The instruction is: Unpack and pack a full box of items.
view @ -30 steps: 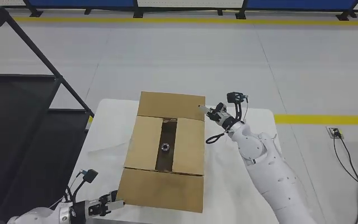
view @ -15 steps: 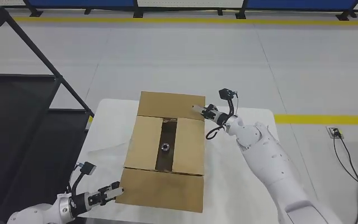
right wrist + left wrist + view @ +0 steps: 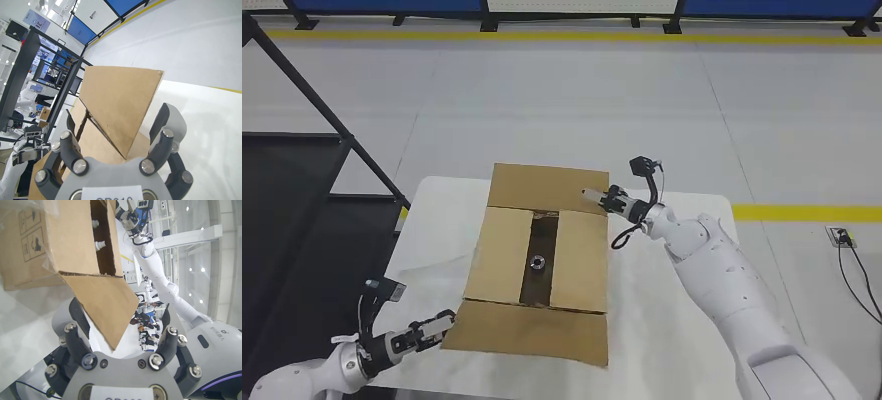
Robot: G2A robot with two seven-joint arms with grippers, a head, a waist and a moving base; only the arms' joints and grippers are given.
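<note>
A cardboard box point(image 3: 539, 262) stands in the middle of the white table point(image 3: 672, 310). Its two side flaps lie nearly closed, leaving a dark slot where a round cap point(image 3: 537, 262) shows. My left gripper point(image 3: 442, 323) is at the near flap's left corner. In the left wrist view the left gripper point(image 3: 122, 317) is open with that flap point(image 3: 105, 306) between its fingers, and white bottle tops point(image 3: 99, 244) show inside the box. My right gripper point(image 3: 592, 194) is at the far flap's right corner. It point(image 3: 119, 119) is open too, straddling the raised far flap point(image 3: 119, 98).
A black metal rack point(image 3: 302, 200) stands left of the table. Bare table lies on both sides of the box, wider on the right. A yellow floor line point(image 3: 802, 212) runs beyond the table's right edge.
The right gripper moved left onto the far flap's corner. The left gripper moved up, and the near flap's edge has tilted up a little.
</note>
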